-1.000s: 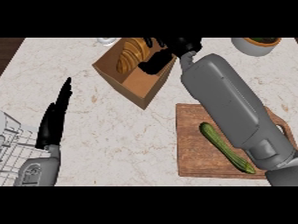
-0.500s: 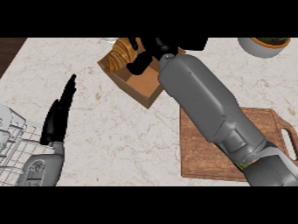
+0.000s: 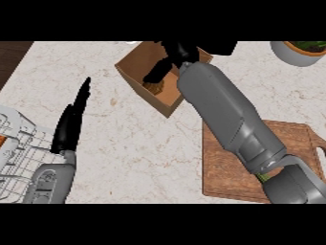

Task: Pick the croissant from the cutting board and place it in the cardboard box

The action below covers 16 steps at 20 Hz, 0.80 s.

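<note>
Seemingly the placing step is at its end: the right hand's (image 3: 171, 61) dark fingers reach down into the box (image 3: 134, 76) at the counter's far edge, though whether they grip anything I cannot tell. A brown shape under them, likely the croissant (image 3: 154, 86), lies on the box floor. The board (image 3: 299, 139), near the counter's right edge, shows no pastry. Next comes lifting the hand straight out, clear of the box walls. The left hand (image 3: 69, 127) rests open, fingers straight, by the rack (image 3: 3, 139).

One cardboard box (image 3: 146, 72), one cutting board (image 3: 299, 139), one plant pot (image 3: 296, 52), one wire rack (image 3: 3, 143) (partly cropped), two hands.
</note>
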Available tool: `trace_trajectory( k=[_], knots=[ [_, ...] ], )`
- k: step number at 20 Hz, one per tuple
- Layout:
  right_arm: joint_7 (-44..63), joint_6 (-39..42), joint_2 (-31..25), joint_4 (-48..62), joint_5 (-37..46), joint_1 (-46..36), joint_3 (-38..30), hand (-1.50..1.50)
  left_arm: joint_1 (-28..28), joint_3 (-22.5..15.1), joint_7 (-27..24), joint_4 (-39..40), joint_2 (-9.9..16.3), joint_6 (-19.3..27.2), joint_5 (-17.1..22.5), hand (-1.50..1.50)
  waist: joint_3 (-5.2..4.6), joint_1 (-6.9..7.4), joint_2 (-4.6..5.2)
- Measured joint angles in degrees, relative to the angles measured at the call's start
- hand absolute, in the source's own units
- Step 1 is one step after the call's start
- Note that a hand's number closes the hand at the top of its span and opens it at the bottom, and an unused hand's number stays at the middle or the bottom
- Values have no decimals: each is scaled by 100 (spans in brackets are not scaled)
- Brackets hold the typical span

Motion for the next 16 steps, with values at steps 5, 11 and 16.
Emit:
trace_trajectory(
  k=[5,11,16],
  knots=[
    [-532,-349,7,101,-261,-55,-195,-150,-31,-22,-27,33,-3,31,-16,0,4,31,5],
    [-1183,-836,9,53,-764,-94,-725,-150,60,52,16,1,16,68,-30,0,12,-83,-34],
    [-1786,-733,-191,57,-1213,17,-1259,-150,205,147,-21,-79,47,72,32,0,30,-243,-73]
  ],
)
